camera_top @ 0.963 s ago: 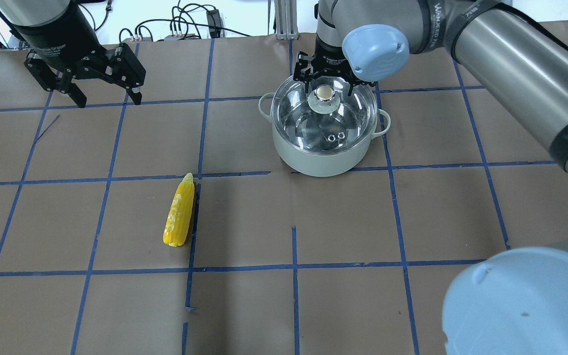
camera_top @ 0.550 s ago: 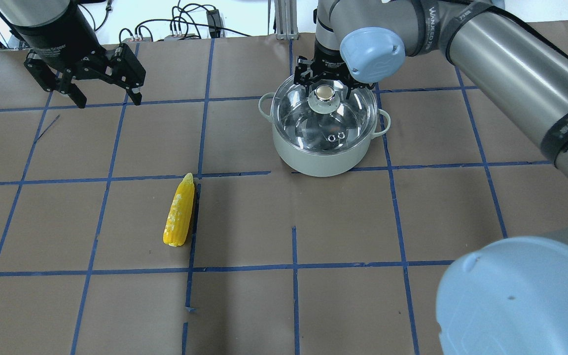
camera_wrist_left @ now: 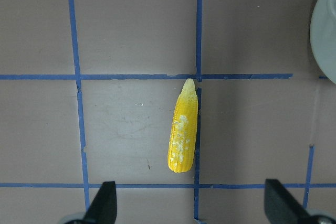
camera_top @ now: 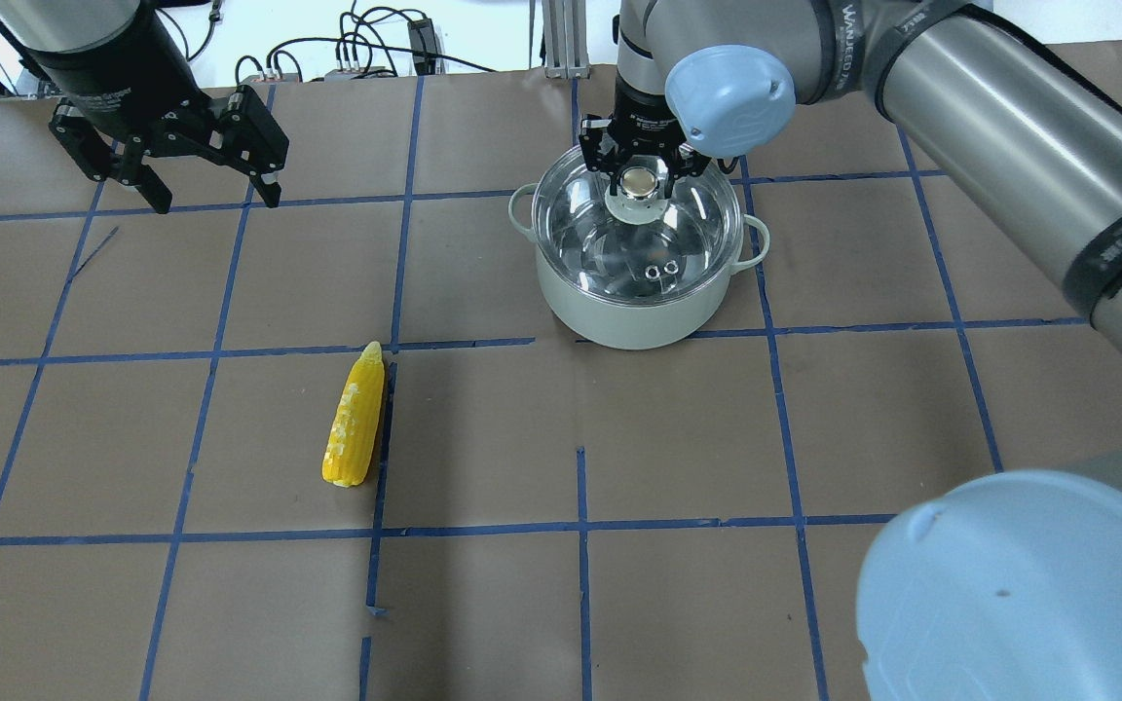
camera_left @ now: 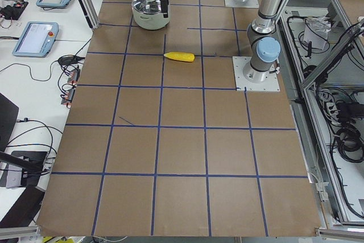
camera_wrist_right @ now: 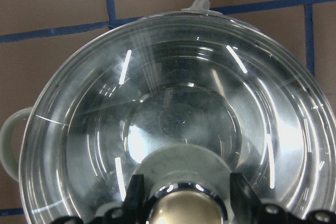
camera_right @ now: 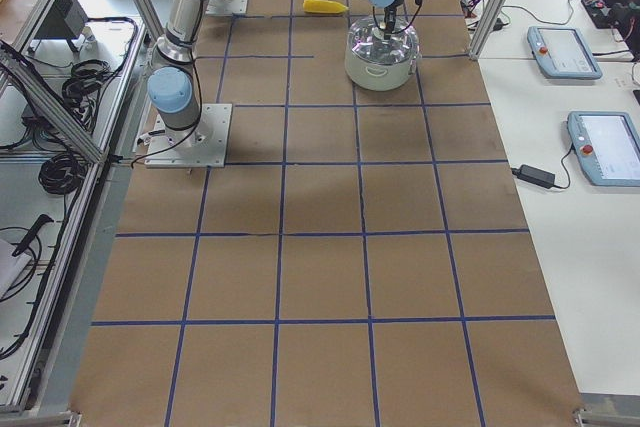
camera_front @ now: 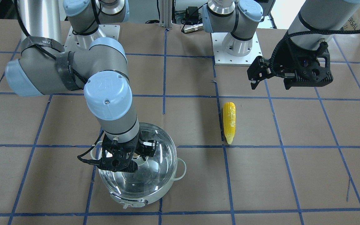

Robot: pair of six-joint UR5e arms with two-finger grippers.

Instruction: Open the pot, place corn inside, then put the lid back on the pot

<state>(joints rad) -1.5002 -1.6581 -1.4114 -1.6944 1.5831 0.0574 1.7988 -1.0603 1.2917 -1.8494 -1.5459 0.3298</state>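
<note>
**A:** Three steps in this job: lid off, corn in, lid back on. How many are done?

**B:** None, by my reading. Start at the left of the overhead view. The left gripper [camera_top: 215,198] hangs above the far left part of the table [camera_top: 483,438], fingers spread wide, holding nothing.

**A:** And the corn?

**B:** The corn [camera_top: 355,419] lies flat on the table, well apart from that gripper and from the pot, with its pointed tip away from the robot. The left wrist camera has it in plain sight between the parted fingers, so I'd guess that arm is meant to fetch it later.

**A:** Further right?

**B:** The pot [camera_top: 619,316] stands on the table with the lid [camera_top: 654,243] seated on its rim. The right gripper [camera_top: 637,173] is down over the knob [camera_top: 637,182], one finger on each side, drawn in close.

**A:** Is it gripping the knob?

**B:** I cannot tell. The right wrist view shows the fingers just beside the knob, but not whether they pinch it. The lid does not look raised.

**A:** So what remains?

**B:** Everything, I'd judge. The lid has to be lifted and set aside, the corn carried into the pot, and the lid put back on.
</note>
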